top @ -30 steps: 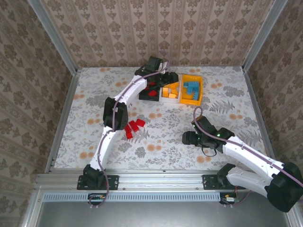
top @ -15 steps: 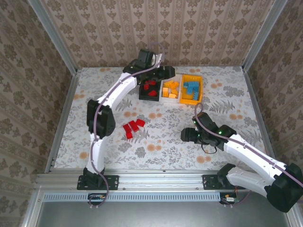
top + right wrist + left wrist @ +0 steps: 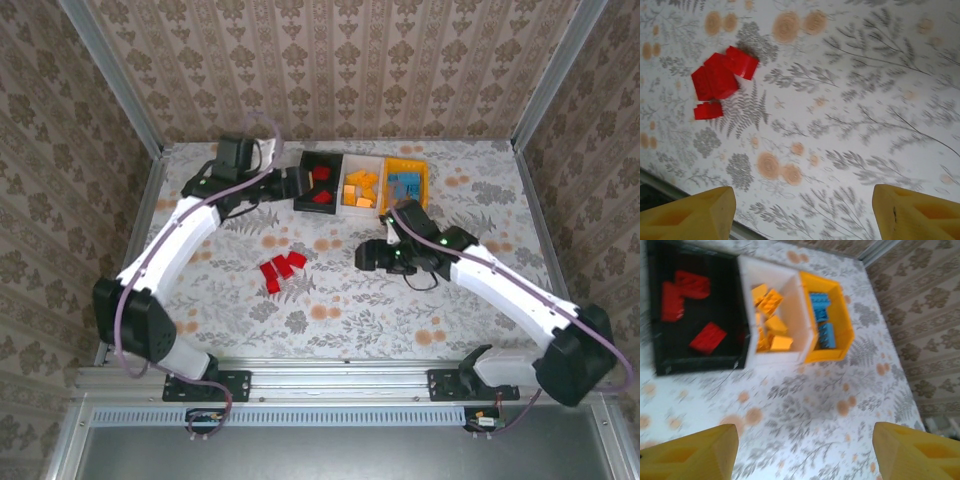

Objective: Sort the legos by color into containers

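Observation:
Three joined containers stand at the back: a black tray (image 3: 335, 160) with red legos (image 3: 707, 336), a white tray (image 3: 362, 157) with orange legos (image 3: 771, 325), and a yellow tray (image 3: 420, 190) with blue legos (image 3: 822, 315). A few red legos (image 3: 282, 270) lie loose on the tablecloth left of centre, also in the right wrist view (image 3: 720, 80). My left gripper (image 3: 292, 186) hovers at the black tray's left edge, open and empty (image 3: 805, 440). To the right of the loose red legos, my right gripper (image 3: 362, 256) is open with nothing in it (image 3: 804, 200).
The floral tablecloth (image 3: 330, 310) covers the table between papered walls. A metal rail (image 3: 330, 375) runs along the near edge, and that edge shows at the lower left of the right wrist view (image 3: 660, 192).
The left arm swung out to the left and its gripper drew back from over the trays to beside the black one, opening wider. The right gripper moved up and left toward the table's middle.

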`<state>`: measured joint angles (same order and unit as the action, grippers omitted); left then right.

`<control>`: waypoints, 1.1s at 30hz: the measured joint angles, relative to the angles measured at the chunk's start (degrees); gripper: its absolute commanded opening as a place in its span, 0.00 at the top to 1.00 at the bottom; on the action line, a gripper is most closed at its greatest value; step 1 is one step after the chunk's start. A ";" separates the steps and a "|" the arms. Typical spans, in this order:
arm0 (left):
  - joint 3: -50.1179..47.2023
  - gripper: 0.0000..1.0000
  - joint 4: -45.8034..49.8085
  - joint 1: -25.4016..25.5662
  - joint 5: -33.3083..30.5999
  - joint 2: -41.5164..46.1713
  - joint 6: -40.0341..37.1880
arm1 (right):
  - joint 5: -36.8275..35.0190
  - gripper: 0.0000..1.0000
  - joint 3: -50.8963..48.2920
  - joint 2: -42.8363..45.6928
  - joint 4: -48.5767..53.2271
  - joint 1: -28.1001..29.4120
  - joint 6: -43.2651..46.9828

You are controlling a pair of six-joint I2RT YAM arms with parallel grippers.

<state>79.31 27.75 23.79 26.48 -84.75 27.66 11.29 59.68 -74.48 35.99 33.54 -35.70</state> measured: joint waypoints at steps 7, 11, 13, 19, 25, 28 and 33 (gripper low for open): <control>-13.31 0.22 6.05 -5.01 -2.97 16.26 -2.01 | 4.17 0.27 17.11 -17.75 2.40 4.48 5.75; -18.45 0.20 11.10 -8.22 -4.79 25.38 -2.69 | 5.07 0.28 26.38 -27.23 5.95 7.61 10.97; -20.17 0.20 13.75 -9.97 -5.46 29.70 -2.97 | 5.25 0.28 30.53 -31.71 7.61 9.33 14.91; -25.97 0.18 19.10 -13.66 -5.70 39.56 -3.10 | 3.76 0.29 36.06 -40.13 10.29 13.18 27.58; -30.18 0.17 22.67 -15.65 -5.29 43.04 -3.10 | -0.59 0.32 37.03 -44.28 10.25 13.88 35.56; -30.51 0.17 23.50 -16.04 -5.22 43.04 -3.10 | -2.40 0.33 37.18 -44.98 9.44 13.86 37.73; -30.49 0.17 23.67 -16.68 -4.96 43.04 -3.10 | -4.57 0.37 39.91 -47.78 9.11 13.86 40.24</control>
<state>48.82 51.42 7.11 21.52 -41.71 24.56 6.72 99.59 -122.26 45.10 47.40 4.54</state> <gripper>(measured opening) 0.830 0.641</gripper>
